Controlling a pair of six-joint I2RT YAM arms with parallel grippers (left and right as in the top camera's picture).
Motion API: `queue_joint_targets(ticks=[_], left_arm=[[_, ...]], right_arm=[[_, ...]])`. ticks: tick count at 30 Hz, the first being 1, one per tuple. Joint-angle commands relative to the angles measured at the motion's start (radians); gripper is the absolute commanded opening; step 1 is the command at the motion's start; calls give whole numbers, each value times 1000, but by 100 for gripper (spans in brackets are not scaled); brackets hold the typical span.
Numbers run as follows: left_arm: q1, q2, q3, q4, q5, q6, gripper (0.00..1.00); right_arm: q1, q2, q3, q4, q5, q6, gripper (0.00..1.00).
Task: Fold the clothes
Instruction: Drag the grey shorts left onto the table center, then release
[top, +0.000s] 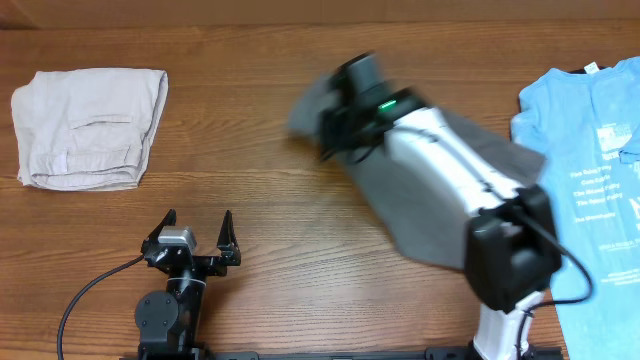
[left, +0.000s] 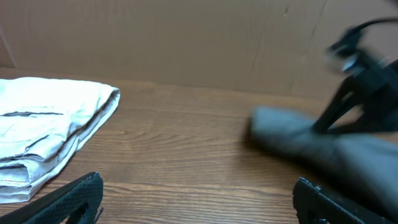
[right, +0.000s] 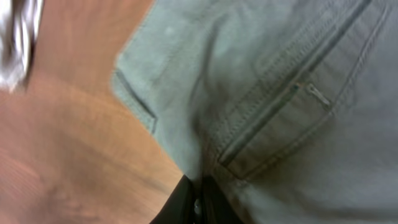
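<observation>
Right fingers (right: 186, 205) are pinched tight on a bunch of the dark-grey shorts (top: 405, 215), slit pocket plain in the wrist view. The shorts are held up at one end centre-right over the tabletop (top: 280, 260), partly under the blurred right arm. Left fingers (top: 228, 228) stand spread apart, near-left. Beige garment (top: 90, 125) far-left corner, blue T-shirt (top: 590, 150) right edge.

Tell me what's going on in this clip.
The right gripper pinches a bunch of the dark-grey shorts near their pocket, mid-table. The left gripper sits open and empty at the front. A folded beige garment lies at the far left, and a blue T-shirt at the right edge. The shorts are not yet folded.
</observation>
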Motion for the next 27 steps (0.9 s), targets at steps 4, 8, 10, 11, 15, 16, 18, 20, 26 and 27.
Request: queue_joint_targets(ticks=[4, 8, 10, 11, 15, 16, 18, 20, 26, 27], left_arm=[[-4, -11, -6, 3, -7, -3, 100], [-4, -11, -6, 3, -6, -3, 100], [-4, -11, -6, 3, -7, -3, 100], [-4, -11, -6, 3, -7, -3, 100], [-4, -11, -6, 3, -6, -3, 100], [-4, -11, -6, 3, -7, -3, 100], [-4, -11, -6, 3, -6, -3, 100], [-4, -11, -6, 3, -6, -3, 100], [-4, -11, -6, 3, -6, -3, 100], [-4, -11, -6, 3, -7, -3, 100]], right_arm=[[205, 121, 2, 45, 53, 74, 8], [276, 138, 2, 78, 54, 77, 11], [293, 138, 2, 94, 54, 77, 11], [295, 138, 2, 101, 54, 76, 11], [275, 129, 26, 92, 49, 75, 28], [258, 117, 45, 72, 42, 72, 41], [228, 93, 82, 26, 43, 71, 72], [188, 60, 134, -40, 43, 64, 100], [15, -61, 251, -261, 109, 61, 100], [-18, -78, 251, -277, 131, 61, 100]])
